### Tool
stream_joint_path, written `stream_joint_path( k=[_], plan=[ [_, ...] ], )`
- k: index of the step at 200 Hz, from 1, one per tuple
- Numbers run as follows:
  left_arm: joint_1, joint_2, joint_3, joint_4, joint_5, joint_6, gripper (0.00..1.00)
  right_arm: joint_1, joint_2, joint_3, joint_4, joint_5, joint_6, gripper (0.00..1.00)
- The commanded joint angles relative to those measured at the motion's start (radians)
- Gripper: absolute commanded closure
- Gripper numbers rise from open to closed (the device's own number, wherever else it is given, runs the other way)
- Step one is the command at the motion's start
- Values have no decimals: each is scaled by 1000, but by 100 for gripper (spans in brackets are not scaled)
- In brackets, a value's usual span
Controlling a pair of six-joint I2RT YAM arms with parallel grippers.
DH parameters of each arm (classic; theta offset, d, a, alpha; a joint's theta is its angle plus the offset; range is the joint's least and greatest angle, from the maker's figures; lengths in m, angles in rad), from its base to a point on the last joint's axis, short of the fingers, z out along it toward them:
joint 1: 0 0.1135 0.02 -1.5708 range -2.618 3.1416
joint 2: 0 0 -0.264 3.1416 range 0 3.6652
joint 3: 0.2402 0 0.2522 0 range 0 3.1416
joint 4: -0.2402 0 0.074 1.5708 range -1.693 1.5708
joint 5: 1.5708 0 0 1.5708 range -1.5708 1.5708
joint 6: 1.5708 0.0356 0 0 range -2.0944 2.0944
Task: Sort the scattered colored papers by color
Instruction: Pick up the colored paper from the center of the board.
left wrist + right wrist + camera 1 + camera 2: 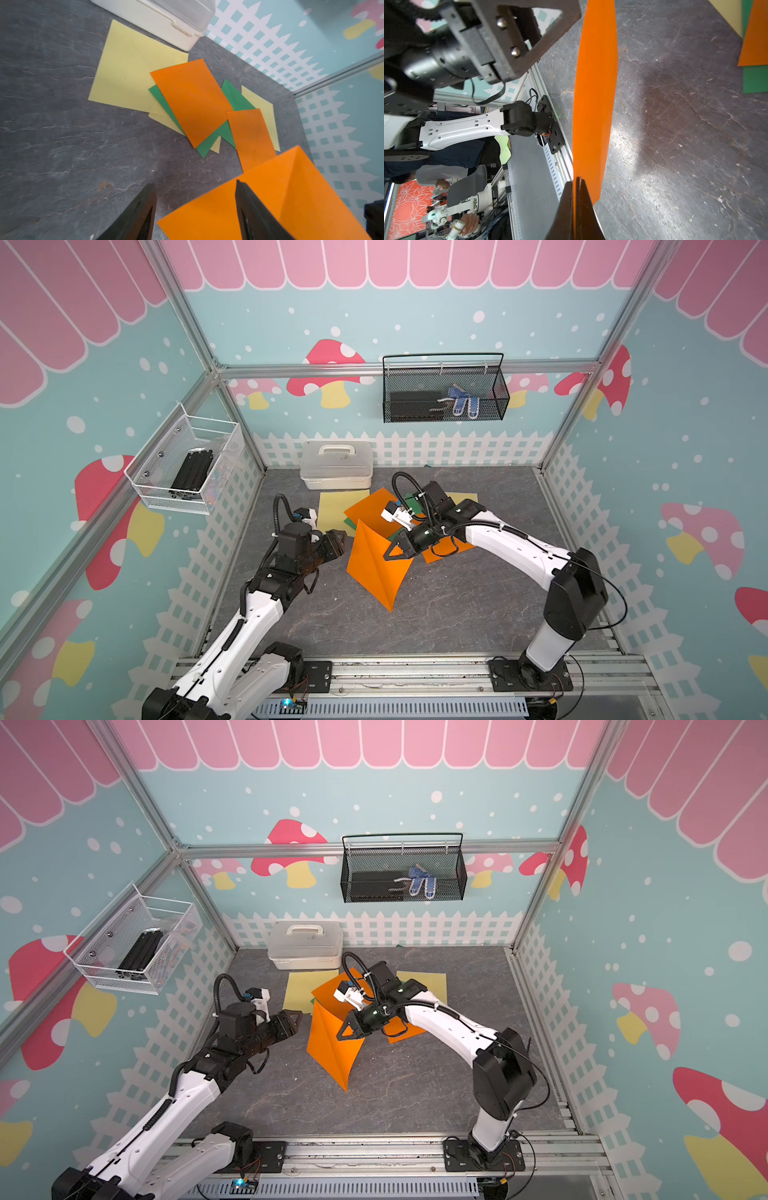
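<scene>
Though lidded, white box (336, 464) near papers (365, 512); black bars (192, 470) in wire basket (174, 497).

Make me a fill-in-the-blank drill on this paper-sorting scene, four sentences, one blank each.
1. The right gripper is shut on a lifted sheet coloured ____.
2. The left gripper holds nothing; its fingers stand ____.
3. The white box at the back has a ____ on its lid.
4. In the pile, the green sheet lies ____ the flat orange sheet.

Missing words: orange; open; handle; under.
</scene>
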State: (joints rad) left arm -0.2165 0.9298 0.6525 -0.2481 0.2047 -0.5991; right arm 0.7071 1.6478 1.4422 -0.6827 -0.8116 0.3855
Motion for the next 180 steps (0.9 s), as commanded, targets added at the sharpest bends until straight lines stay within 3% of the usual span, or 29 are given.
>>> stream_joint_path(
  k=[1,20,40,63,74,118,180],
  plan=[
    [37,-18,-26,211,279,-15,40,4,-93,-34,-97,15,-49,100],
    [50,-25,-67,387,444,-35,43,3,-135,-48,-127,19,-59,100],
    [58,-24,-109,536,541,-86,45,3,-156,-51,-137,-12,-59,100],
    [89,-8,-161,798,640,-226,46,4,-163,-31,-169,-49,-68,100],
    [104,6,-158,834,677,-253,46,3,-167,-16,-193,-68,-81,100],
    [111,58,-169,1008,748,-356,51,3,-214,4,-187,-209,-71,100],
    [94,72,-169,1060,764,-389,52,3,-213,54,-155,-247,-47,100]
  ],
)
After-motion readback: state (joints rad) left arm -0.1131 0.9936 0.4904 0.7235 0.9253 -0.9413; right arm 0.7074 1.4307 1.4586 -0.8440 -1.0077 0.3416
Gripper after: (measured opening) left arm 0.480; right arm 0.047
